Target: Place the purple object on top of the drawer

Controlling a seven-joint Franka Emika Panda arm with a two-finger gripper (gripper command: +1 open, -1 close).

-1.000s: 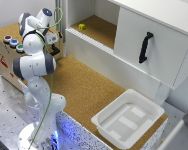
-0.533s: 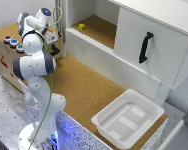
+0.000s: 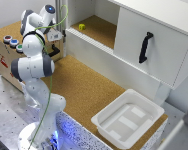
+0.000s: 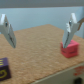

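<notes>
Evidently nothing is grasped any more; gripper [image 4: 40,30] is held w/ jaws spread, empty, above cork; purple object [image 4: 4,68] is seen beside a red block [image 4: 69,48]; both are on the drawer [image 3: 151,47] top; pickup & placement are done.

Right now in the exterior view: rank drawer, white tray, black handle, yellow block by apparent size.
1. drawer
2. white tray, though it sits nearer the camera, which inflates it
3. black handle
4. yellow block, far back in the scene, so it may look smaller than it is
</notes>
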